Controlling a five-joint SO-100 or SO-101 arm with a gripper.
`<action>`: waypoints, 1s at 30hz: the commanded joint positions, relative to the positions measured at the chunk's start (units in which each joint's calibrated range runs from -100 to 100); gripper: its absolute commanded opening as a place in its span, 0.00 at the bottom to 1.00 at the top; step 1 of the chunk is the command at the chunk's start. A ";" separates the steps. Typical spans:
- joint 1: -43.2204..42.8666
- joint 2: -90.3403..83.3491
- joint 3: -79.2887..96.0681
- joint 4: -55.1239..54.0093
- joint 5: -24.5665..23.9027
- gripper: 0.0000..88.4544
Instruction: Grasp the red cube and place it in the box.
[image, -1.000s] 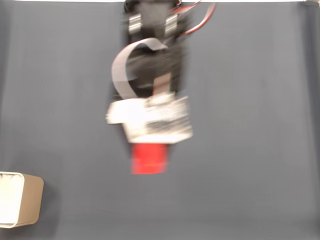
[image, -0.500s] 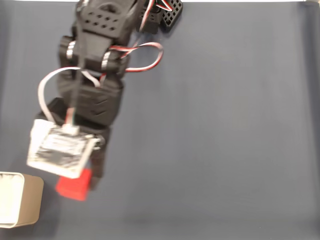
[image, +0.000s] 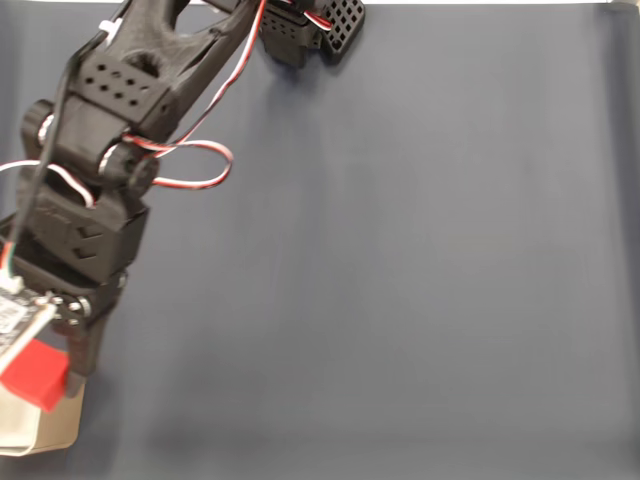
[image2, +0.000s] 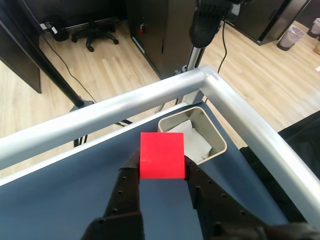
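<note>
Above the box (image2: 216, 141), seemingly, the pincer (image2: 162, 167) clamps the red cube (image2: 161, 155).

Claw (image2: 161, 159) clamped, arm outstretched

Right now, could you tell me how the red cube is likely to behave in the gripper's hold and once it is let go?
The red cube looks rigid: its faces stay flat and square between the fingers. Its matte surface probably grips well rather than slipping. With flat sides it should settle, not roll, if dropped into the box, though it may tumble once.
</note>
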 joint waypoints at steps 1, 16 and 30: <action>1.63 2.42 -7.86 -1.79 0.15 0.00; 5.11 16.89 -25.10 -1.87 -0.93 0.00; 6.04 19.92 -27.29 -2.03 -0.88 0.00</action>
